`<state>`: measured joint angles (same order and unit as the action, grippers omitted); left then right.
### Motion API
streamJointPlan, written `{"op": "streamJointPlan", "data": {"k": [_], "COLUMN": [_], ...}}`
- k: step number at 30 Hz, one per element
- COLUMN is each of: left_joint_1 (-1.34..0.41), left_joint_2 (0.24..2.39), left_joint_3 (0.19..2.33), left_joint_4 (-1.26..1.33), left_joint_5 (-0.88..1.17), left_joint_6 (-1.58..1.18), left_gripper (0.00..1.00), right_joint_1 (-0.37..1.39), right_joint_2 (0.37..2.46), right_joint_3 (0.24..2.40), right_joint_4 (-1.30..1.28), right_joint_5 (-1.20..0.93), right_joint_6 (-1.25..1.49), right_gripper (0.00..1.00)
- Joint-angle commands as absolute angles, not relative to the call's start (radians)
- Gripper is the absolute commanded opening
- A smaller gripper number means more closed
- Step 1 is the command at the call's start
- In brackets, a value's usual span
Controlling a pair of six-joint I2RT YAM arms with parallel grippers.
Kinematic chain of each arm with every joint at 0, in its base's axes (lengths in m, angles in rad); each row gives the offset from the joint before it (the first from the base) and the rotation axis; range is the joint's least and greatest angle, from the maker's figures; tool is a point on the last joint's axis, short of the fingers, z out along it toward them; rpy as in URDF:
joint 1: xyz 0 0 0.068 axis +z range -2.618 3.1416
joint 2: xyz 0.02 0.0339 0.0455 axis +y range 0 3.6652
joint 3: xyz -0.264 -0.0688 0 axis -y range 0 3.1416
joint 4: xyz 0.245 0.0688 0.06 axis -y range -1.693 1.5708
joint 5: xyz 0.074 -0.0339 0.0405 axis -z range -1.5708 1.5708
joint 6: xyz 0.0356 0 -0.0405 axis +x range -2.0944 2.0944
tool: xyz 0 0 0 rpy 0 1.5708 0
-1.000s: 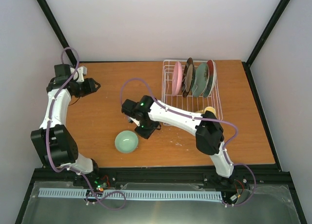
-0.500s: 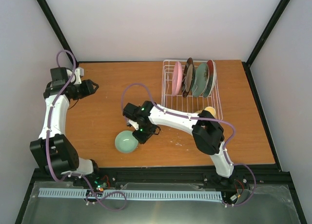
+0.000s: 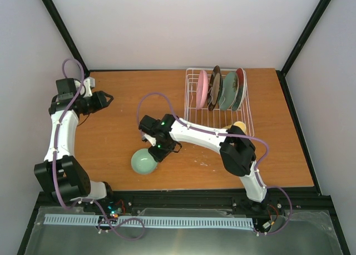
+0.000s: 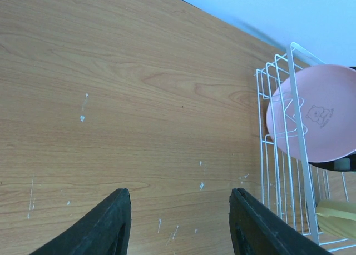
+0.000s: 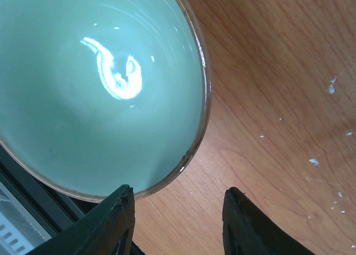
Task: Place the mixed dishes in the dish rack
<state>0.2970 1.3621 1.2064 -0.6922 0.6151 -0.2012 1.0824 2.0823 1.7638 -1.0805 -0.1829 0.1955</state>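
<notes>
My right gripper (image 3: 157,151) has eased a little lower by the bowl (image 3: 142,163), lower centre of the top view. Its jaws stand part open over the rim, gripping nothing yet. The left gripper (image 3: 110,98), upper left, is part open and empty. I judge the bowl the last dish outside the rack (image 3: 192,108).
</notes>
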Motion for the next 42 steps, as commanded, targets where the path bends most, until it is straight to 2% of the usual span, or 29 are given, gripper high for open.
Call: {"op": "streamJointPlan", "data": {"k": [1, 14, 20, 23, 28, 32, 36, 39, 42], "left_joint_1": [0.307, 0.307, 0.307, 0.307, 0.306, 0.330, 0.389, 0.402, 0.402], "left_joint_2": [1.335, 1.300, 1.308, 1.311, 1.315, 1.307, 1.303, 1.317, 1.340], "left_joint_3": [1.210, 1.194, 1.195, 1.192, 1.180, 1.144, 1.069, 0.990, 0.902], "left_joint_4": [-0.666, -0.681, -0.681, -0.675, -0.651, -0.573, -0.395, -0.166, 0.211], "left_joint_5": [0.643, 0.632, 0.628, 0.632, 0.655, 0.772, 1.026, 1.222, 1.383], "left_joint_6": [-0.221, -0.215, -0.210, -0.209, -0.203, -0.222, -0.295, -0.408, -0.706], "left_gripper": [0.49, 0.50, 0.50, 0.50, 0.50, 0.50, 0.50, 0.50, 0.52], "right_joint_1": [1.084, 1.085, 1.085, 1.085, 1.082, 1.036, 0.915, 0.785, 0.630], "right_joint_2": [2.080, 2.213, 2.257, 2.265, 2.242, 2.156, 2.027, 1.898, 1.754], "right_joint_3": [1.769, 1.899, 1.933, 1.928, 1.930, 1.939, 1.932, 1.889, 1.743], "right_joint_4": [-1.069, -1.036, -1.065, -1.066, -1.076, -1.066, -1.043, -0.981, -0.759], "right_joint_5": [-0.181, -0.240, -0.232, -0.237, -0.215, -0.239, -0.342, -0.513, -0.806], "right_joint_6": [0.212, 0.205, 0.176, 0.167, 0.156, 0.182, 0.212, 0.255, 0.399], "right_gripper": [0.44, 0.41, 0.22, 0.04, 0.03, 0.03, 0.03, 0.03, 0.03]}}
